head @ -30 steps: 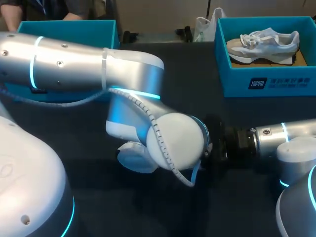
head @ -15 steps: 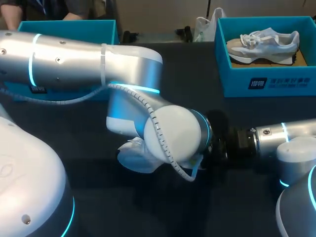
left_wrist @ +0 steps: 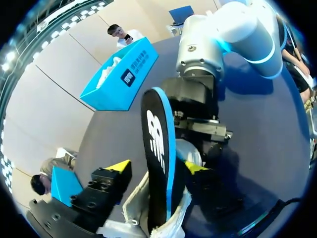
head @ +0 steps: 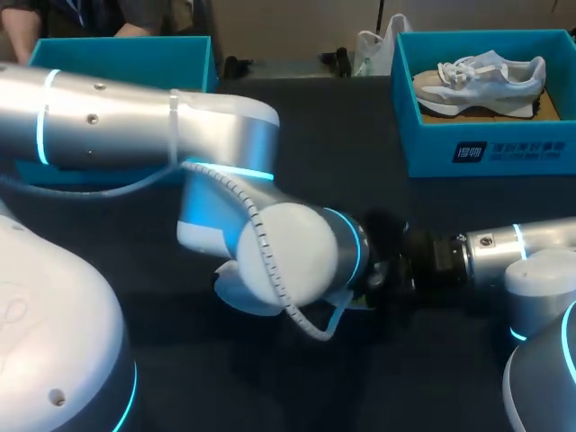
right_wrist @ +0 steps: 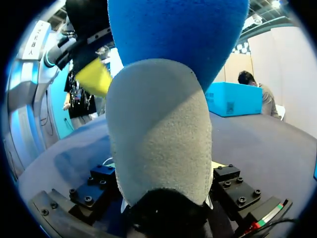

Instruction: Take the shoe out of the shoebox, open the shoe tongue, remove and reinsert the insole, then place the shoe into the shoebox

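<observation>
Shoe point(right_wrist: 158, 139) sits clamped between the right gripper point(right_wrist: 161, 168) fingers. Insole point(left_wrist: 157, 163) stands upright out of it, between the left gripper point(left_wrist: 158, 167) fingers, which are spread and released. Insole is likely light, bendy foam, so pinch its flat faces near the free end, gently.

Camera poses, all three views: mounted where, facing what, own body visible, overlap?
Head: above and behind, looking down on the black table; left arm and right arm show.
Left wrist: on the left arm, looking along the left gripper at the black, blue-edged insole.
Right wrist: looking along the right gripper at the heel of the grey-and-white shoe.
Shared: both wrist views show the insole.
</observation>
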`<act>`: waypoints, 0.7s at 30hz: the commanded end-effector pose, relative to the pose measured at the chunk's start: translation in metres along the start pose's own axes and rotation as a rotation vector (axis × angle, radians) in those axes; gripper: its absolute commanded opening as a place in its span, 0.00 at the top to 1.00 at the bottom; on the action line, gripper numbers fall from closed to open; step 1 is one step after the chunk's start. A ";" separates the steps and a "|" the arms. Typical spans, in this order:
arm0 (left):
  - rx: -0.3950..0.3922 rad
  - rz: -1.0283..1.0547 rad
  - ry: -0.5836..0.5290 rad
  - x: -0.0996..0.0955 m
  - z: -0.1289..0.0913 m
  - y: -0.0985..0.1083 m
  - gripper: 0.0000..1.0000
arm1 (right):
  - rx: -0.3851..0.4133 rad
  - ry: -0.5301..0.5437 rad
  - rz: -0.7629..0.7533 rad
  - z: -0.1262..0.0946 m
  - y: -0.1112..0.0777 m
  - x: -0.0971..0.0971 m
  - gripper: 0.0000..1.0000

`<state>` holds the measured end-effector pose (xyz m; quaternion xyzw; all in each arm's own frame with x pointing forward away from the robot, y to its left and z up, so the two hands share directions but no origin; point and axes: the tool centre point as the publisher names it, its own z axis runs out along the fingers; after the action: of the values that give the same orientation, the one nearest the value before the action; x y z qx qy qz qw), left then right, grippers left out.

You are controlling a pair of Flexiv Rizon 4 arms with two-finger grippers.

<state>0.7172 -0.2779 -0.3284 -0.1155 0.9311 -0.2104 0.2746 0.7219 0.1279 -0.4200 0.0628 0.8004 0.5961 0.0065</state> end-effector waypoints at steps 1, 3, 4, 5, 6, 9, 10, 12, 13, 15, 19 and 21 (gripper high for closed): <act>0.020 0.012 0.015 0.001 -0.001 0.009 0.21 | 0.005 0.001 0.003 0.001 0.001 0.000 1.00; 0.030 0.019 0.015 0.003 -0.003 0.011 0.19 | 0.005 0.001 0.003 0.001 0.001 0.000 1.00; 0.035 0.021 0.013 0.003 -0.003 0.011 0.19 | 0.005 0.001 0.003 0.001 0.001 0.000 1.00; 0.038 0.023 0.012 0.003 -0.003 0.011 0.20 | 0.005 0.001 0.003 0.001 0.001 0.000 1.00; 0.041 0.025 0.013 0.003 -0.004 0.011 0.21 | 0.005 0.001 0.003 0.001 0.001 0.000 1.00; 0.047 0.026 0.012 0.003 -0.006 0.010 0.25 | 0.005 0.001 0.003 0.001 0.001 0.000 1.00; 0.048 0.025 0.013 0.002 -0.007 0.010 0.26 | 0.005 0.001 0.003 0.001 0.001 0.000 1.00; 0.054 0.025 0.014 0.001 -0.011 0.011 0.26 | 0.005 0.001 0.003 0.001 0.001 0.000 1.00; 0.057 0.025 0.014 0.001 -0.012 0.011 0.27 | 0.005 0.001 0.003 0.001 0.001 0.000 1.00; 0.067 0.024 0.014 0.000 -0.015 0.013 0.28 | 0.005 0.001 0.003 0.001 0.001 0.000 1.00; 0.078 0.023 0.012 -0.001 -0.018 0.015 0.33 | 0.005 0.001 0.003 0.001 0.001 0.000 1.00; 0.086 0.021 0.010 -0.002 -0.018 0.016 0.35 | 0.005 0.001 0.003 0.001 0.001 0.000 1.00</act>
<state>0.7068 -0.2668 -0.3235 -0.0951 0.9250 -0.2403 0.2784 0.7221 0.1282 -0.4194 0.0631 0.8001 0.5965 0.0063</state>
